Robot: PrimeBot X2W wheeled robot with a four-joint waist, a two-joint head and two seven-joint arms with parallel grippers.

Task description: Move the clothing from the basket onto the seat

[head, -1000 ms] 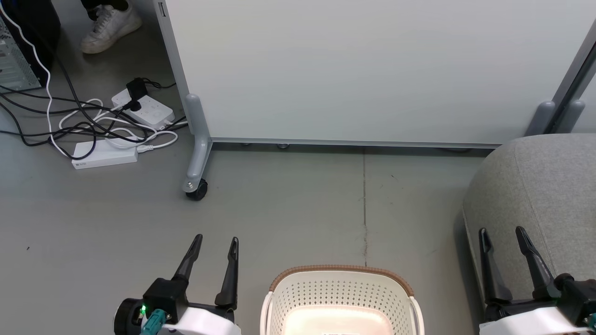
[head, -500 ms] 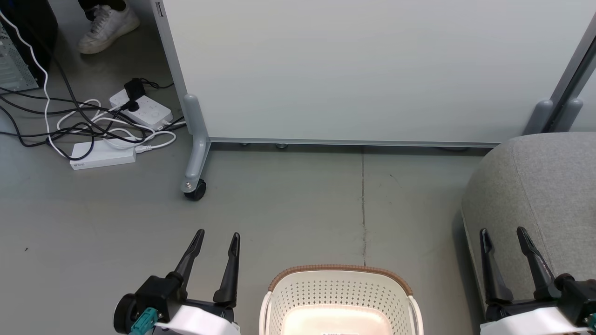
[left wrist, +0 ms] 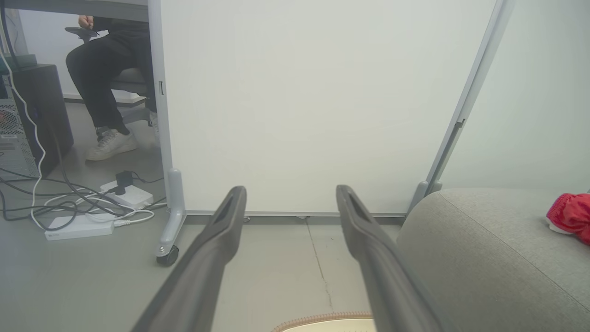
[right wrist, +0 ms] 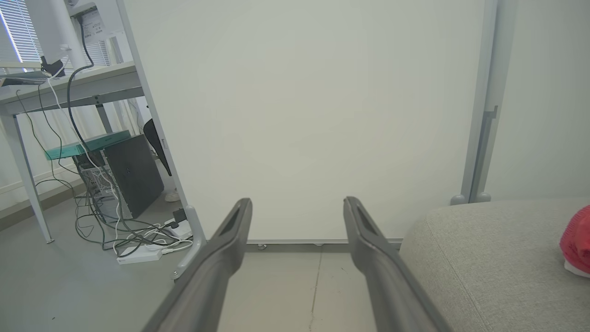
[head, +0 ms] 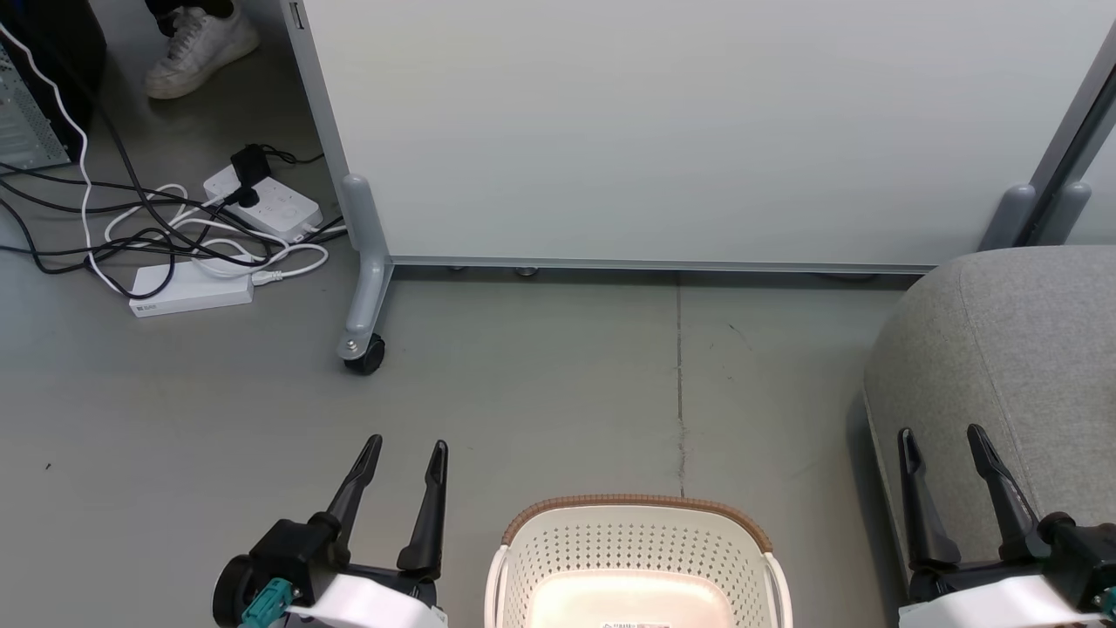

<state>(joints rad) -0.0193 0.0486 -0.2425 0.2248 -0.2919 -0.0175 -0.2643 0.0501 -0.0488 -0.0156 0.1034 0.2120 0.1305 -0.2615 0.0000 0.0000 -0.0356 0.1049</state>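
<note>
The cream basket (head: 639,523) with its brown rim sits at the bottom middle of the head view, and the part of its inside that shows is bare. Its rim (left wrist: 322,320) peeks into the left wrist view. The grey seat (head: 1003,349) stands at the right. Red clothing (left wrist: 571,214) lies on the seat (left wrist: 484,258) at its far right edge, also visible as red clothing (right wrist: 576,240) on the seat (right wrist: 498,258). My left gripper (head: 405,449) is open, left of the basket. My right gripper (head: 940,433) is open over the seat's near edge. Both hold nothing.
A pale panel on wheels (head: 697,131) stands behind, its caster (head: 362,356) on the floor. Power strips and tangled cables (head: 192,244) lie at the back left. A person's shoe (head: 196,48) shows there; a seated person's legs (left wrist: 103,78) and a computer tower (right wrist: 133,177) too.
The left arm rolled at the wrist and shifted slightly. The head view drifted a little. Both grippers stayed open.
</note>
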